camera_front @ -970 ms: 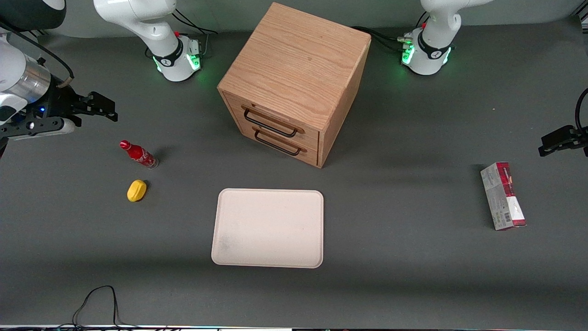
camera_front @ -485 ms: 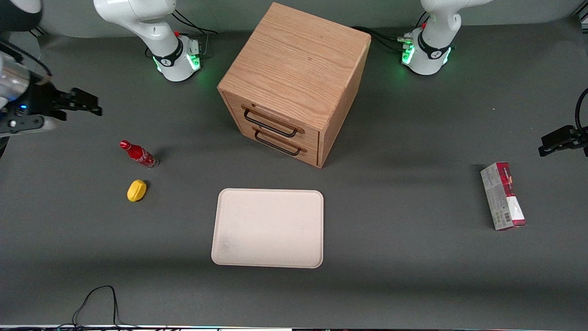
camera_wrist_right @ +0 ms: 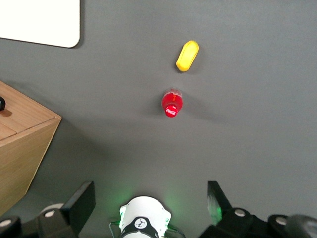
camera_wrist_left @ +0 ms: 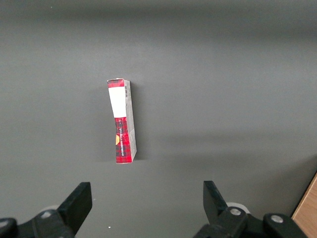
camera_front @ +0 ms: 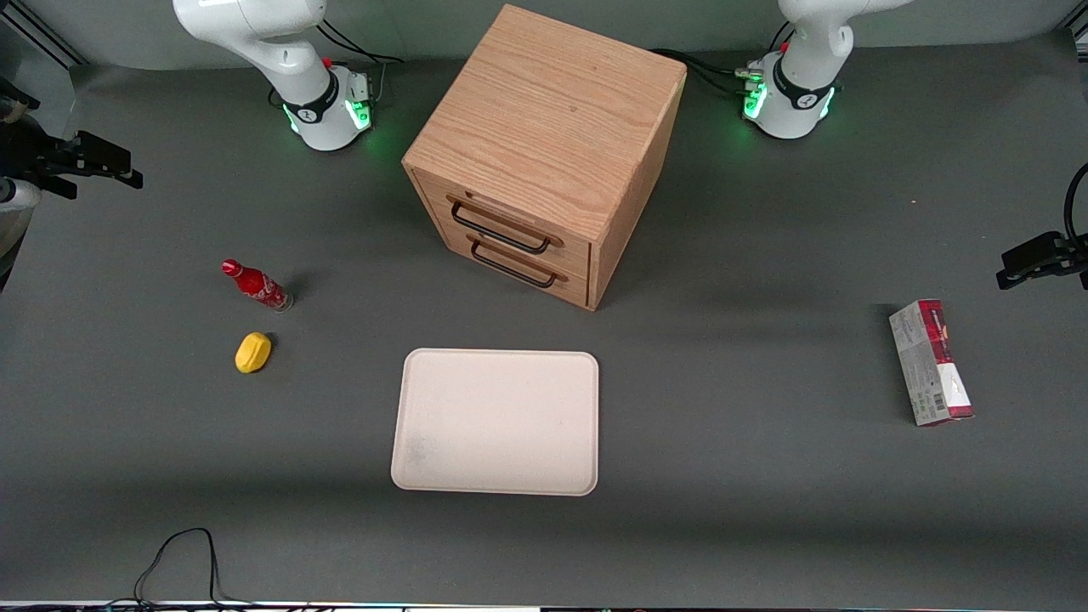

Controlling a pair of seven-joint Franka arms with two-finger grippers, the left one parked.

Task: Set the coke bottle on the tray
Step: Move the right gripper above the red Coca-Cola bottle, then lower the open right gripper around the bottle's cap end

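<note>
Front view, table stock: coke bottle (camera_front: pixel 257 286), small, red, red-capped, standing upright on the grey table (camera_front: pixel 765 510) toward the working arm's end, untouched. Lemon-shaped yellow object (camera_front: pixel 253 352) just beside it, nearer the front camera, the two apart. Tray (camera_front: pixel 496 422), pale beige-pink, rounded corners, low rim, lying flat near the middle of the table in front of the wooden drawer cabinet (camera_front: pixel 544 153), well apart from the bottle, nothing on it. Cabinet: two drawers, each with a dark handle, both shut. Red and white carton (camera_front: pixel 930 362) lying toward the parked arm's end of the table.

Gripper (camera_front: pixel 106 168): at the working arm's edge of the table, raised, farther from the front camera than the bottle and well apart from it, holding nothing.

Right wrist view: gripper (camera_wrist_right: pixel 148 203) with its two black fingers (camera_wrist_right: pixel 81 198) spread wide, nothing between them; the bottle (camera_wrist_right: pixel 172 104) seen cap-on from above, white lettering on the cap, with the yellow object (camera_wrist_right: pixel 187 55) near it; a corner of the tray (camera_wrist_right: pixel 64 29) and an edge of the cabinet (camera_wrist_right: pixel 22 144) also showing
</note>
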